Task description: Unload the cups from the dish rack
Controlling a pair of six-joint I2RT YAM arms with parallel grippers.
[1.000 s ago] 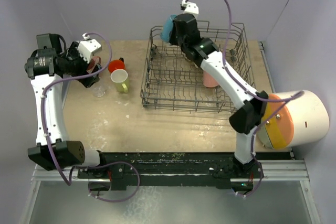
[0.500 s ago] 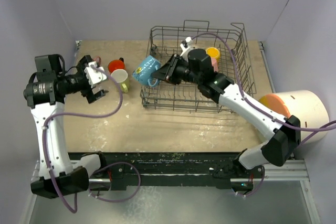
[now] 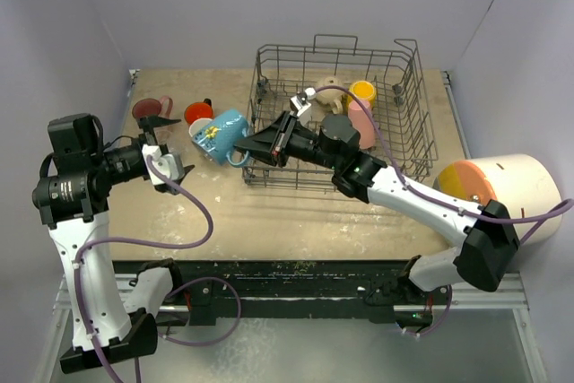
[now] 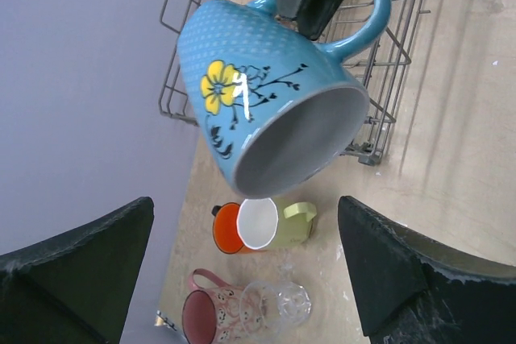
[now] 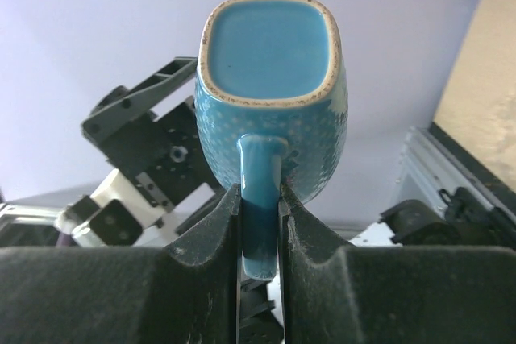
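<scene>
My right gripper (image 3: 249, 145) is shut on the handle of a blue flowered mug (image 3: 218, 136) and holds it tilted in the air, left of the grey wire dish rack (image 3: 405, 154). In the right wrist view the fingers (image 5: 205, 255) pinch the handle under the mug (image 5: 270, 78). My left gripper (image 3: 172, 148) is open and empty, facing the mug's mouth (image 4: 294, 138). A beige cup (image 3: 330, 89), a yellow cup (image 3: 362, 91) and a pink tumbler (image 3: 359, 118) are in the rack. On the table stand an orange cup (image 4: 224, 227), a pale yellow-green mug (image 4: 282, 223), a pink mug (image 4: 205, 316) and a clear glass (image 4: 282, 305).
A big white cylinder with an orange end (image 3: 507, 195) lies at the right of the table beside the rack. Purple walls close in the left, back and right. The black rail with both arm bases runs along the near edge.
My right arm has carried the blue mug out of the rack and leftward over the table. My left arm has risen and turned towards the blue mug.
</scene>
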